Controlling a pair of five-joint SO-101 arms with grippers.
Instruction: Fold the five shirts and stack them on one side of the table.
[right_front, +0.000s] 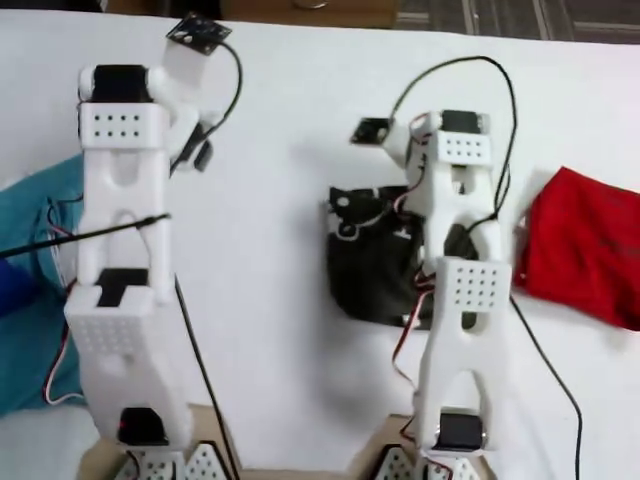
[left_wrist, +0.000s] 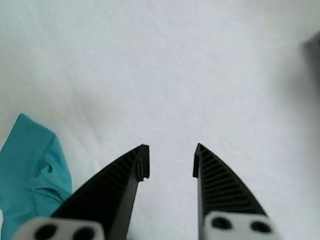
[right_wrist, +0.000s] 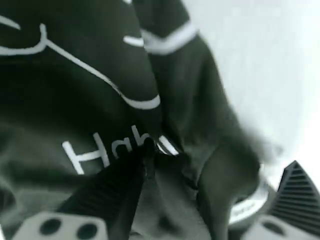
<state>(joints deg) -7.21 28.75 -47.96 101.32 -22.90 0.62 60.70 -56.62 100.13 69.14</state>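
A black shirt (right_front: 370, 260) with white print lies crumpled at mid-table under the right arm. In the right wrist view my right gripper (right_wrist: 220, 162) is open, low over the black shirt (right_wrist: 100, 75), and a raised fold of the cloth sits between its fingers. A red shirt (right_front: 585, 245) lies at the table's right edge. A teal shirt (right_front: 40, 290) lies at the left edge, partly under the left arm. My left gripper (left_wrist: 171, 160) is open above bare white table, with the teal shirt (left_wrist: 27, 170) off to one side of it.
The white table (right_front: 280, 150) is bare between the two arms and along the far side. Cables run from both arms over the table, one of them past the red shirt. The arm bases (right_front: 300, 465) stand at the near edge.
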